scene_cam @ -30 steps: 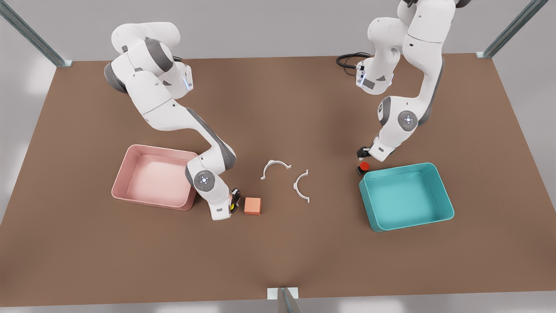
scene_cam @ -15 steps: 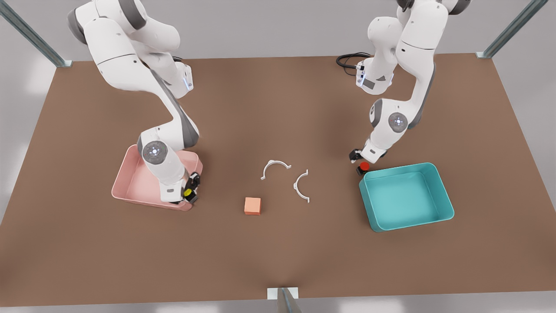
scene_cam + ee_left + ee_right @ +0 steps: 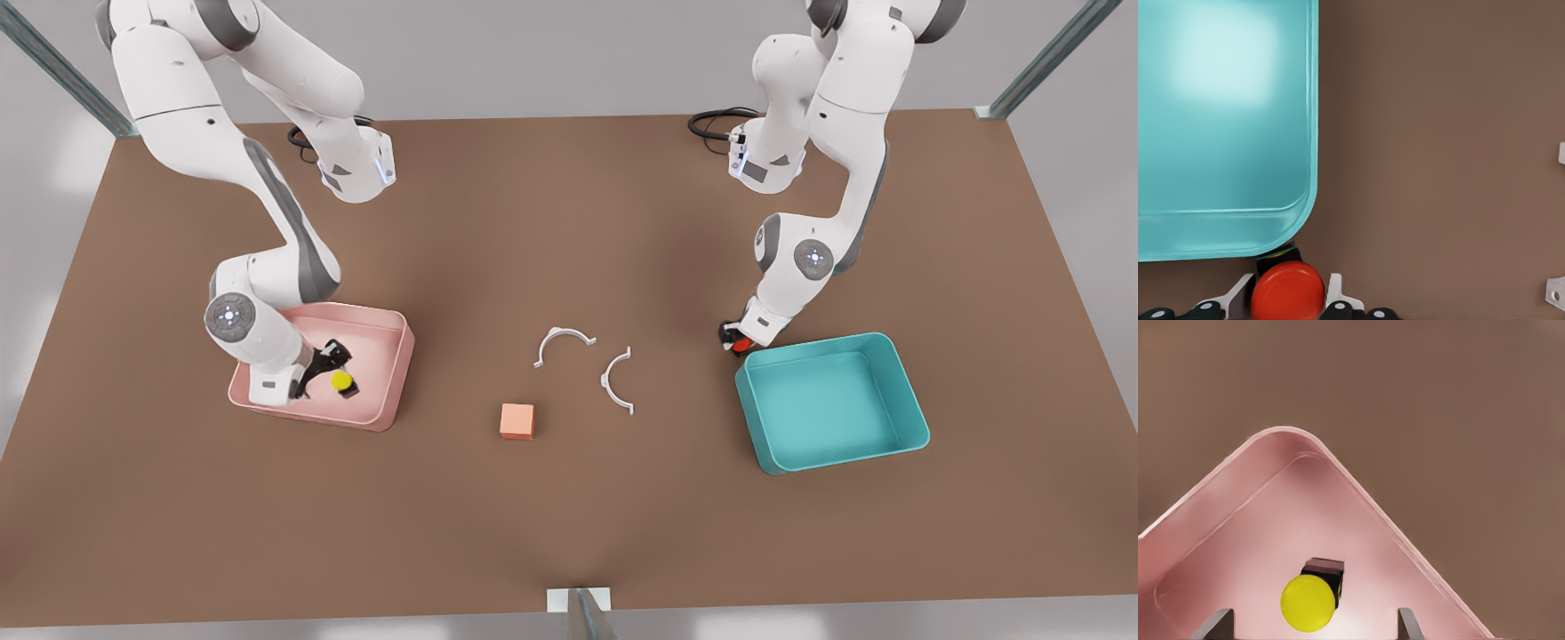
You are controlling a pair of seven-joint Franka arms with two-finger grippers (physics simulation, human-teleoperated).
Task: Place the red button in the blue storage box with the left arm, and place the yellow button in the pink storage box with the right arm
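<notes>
Front view: on the front view's left, right gripper [image 3: 331, 363] over the pale pink shallow plastic storage box [image 3: 396, 331], fingers spread, tiny yellow-capped push button on a black base [image 3: 341, 382] lying free on the box floor just beside the fingertips. Judged released there, since the pink box is its goal. On the front view's right, left gripper [image 3: 734, 339] low at the table, at the outer corner of the teal-blue shallow plastic storage box [image 3: 896, 363], tiny red-capped push button on a black base [image 3: 738, 343] half hidden beneath it, on the brown table [image 3: 569, 507] outside the rim. Also present between the boxes: small orange cube [image 3: 517, 420] and two white curved clips [image 3: 587, 364], apart from both arms.

Left wrist view: red button [image 3: 1287, 292] sitting between two pale fingers [image 3: 1334, 293], one on each side, close but not clearly pressing; apparently set to close for a lift over the blue rim [image 3: 1313, 133]. Base touching or nearly touching the box's rounded corner, a detail lost from the front.

Right wrist view: wide gap either side of the yellow button [image 3: 1309, 603], fingers [image 3: 1406, 621] well clear, confirming the letting go; button resting near a corner of the pink box [image 3: 1358, 493], inside the rim.
</notes>
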